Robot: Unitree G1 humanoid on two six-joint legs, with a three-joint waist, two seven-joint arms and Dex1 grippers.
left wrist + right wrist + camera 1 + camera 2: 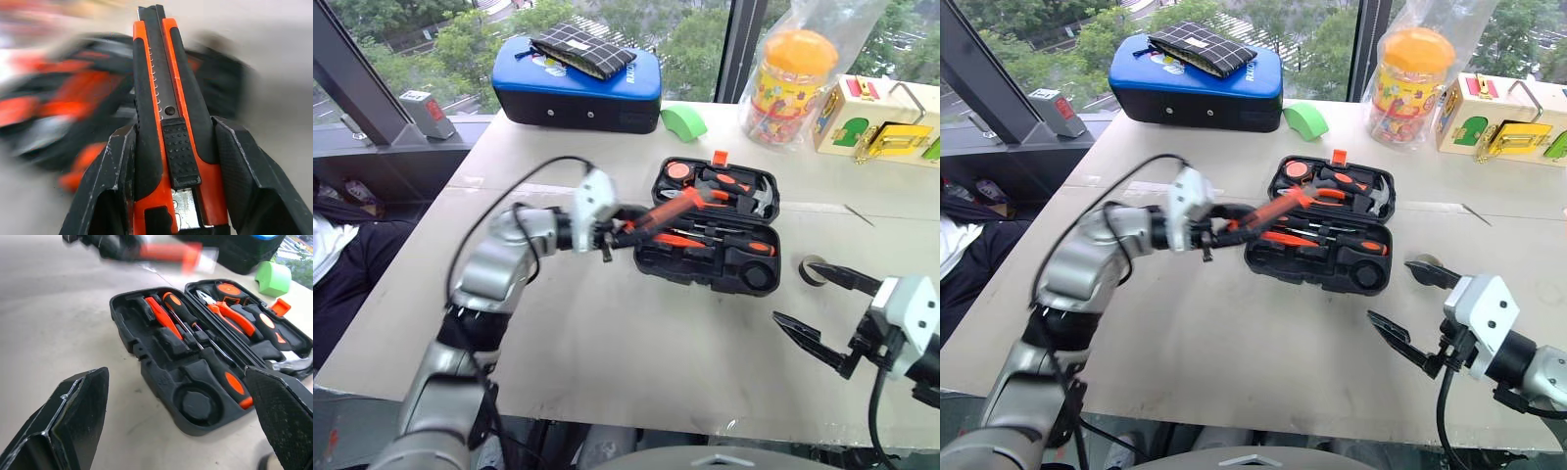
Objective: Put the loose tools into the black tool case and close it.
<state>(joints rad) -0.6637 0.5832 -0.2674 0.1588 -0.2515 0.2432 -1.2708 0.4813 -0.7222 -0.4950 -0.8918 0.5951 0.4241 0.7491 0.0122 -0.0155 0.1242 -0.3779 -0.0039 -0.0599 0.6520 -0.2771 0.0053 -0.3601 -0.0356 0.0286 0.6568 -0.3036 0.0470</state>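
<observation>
both arms are silver-grey rounded metal segments with black joints. a thin black cable loops over the left arm (499,259); another hangs at 5 o'clock by the right wrist's white block (911,313). the fingers (73,416) are black, angular, probably fine-textured.

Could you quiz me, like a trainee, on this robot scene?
1. True or false: the left gripper holds an orange-and-black utility knife.
2. The right gripper is: A) open, B) shut on a hammer.
3. What small dark ring lies on the beige table right of the open black moulded plastic tool case?

Key: 1 true. 2 A. 3 the tape ring.
</observation>
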